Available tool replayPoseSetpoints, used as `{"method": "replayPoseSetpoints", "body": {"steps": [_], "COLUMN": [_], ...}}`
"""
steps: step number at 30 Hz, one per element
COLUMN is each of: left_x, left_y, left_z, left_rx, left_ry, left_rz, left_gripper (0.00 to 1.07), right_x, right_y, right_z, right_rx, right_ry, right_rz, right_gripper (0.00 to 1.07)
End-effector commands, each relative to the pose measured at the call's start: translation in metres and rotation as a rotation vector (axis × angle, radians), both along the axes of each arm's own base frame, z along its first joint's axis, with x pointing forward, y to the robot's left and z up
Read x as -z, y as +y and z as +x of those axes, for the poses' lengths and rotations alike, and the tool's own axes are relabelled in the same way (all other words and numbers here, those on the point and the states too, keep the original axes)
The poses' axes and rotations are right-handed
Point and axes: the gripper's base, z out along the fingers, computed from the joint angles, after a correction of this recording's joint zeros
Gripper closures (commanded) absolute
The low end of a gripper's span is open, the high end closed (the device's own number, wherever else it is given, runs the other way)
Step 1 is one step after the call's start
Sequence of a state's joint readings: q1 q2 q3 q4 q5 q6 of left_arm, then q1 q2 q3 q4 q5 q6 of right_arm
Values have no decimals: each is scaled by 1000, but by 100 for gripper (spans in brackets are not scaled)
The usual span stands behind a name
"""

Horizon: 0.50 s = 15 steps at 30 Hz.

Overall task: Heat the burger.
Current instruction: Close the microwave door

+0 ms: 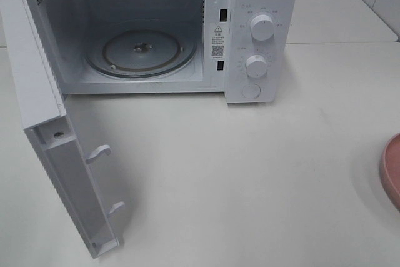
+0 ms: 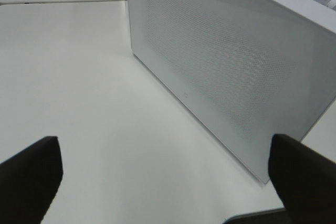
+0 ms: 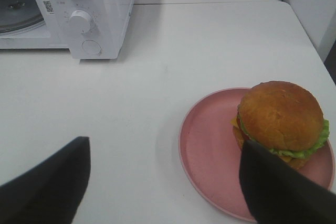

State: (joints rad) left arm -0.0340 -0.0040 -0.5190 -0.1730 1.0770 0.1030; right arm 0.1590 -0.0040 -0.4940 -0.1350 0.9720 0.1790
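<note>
On the pink plate (image 3: 210, 156), well right of the open microwave (image 1: 150, 35), sits your burger (image 3: 281, 121). Right gripper (image 3: 163, 182) is spread, empty: grasp next. Left gripper (image 2: 165, 174) is spread too.

burger (image 3: 280, 119) on plate (image 3: 210, 150), right of microwave (image 1: 259, 35) — turntable (image 1: 140, 51) inside, door (image 1: 62, 154) swung left

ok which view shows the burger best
The right wrist view: the burger sits whole on the pink plate, with bun, lettuce and cheese showing, by the open right end effector's right finger. The exterior high view catches only the plate's edge at the right border, no burger. The left wrist view shows only the microwave door.
</note>
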Motion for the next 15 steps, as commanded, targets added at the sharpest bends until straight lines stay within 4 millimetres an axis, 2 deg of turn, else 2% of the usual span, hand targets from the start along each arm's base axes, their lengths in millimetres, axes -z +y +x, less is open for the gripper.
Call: {"method": "replayPoseSetpoints", "body": {"steps": [1, 15], "left_x": [0, 0], "left_y": [0, 0], "left_z": [-2, -2], "left_rx": [-1, -2], "left_ry": [-24, -23], "left_rz": [-6, -5], "left_gripper": [7, 7], "right_x": [1, 1], "right_y": [0, 0], "right_z": [-3, -3], "right_rx": [-6, -6], "right_ry": [-29, -29], "right_rz": [-10, -10], "right_gripper": [31, 31]}}
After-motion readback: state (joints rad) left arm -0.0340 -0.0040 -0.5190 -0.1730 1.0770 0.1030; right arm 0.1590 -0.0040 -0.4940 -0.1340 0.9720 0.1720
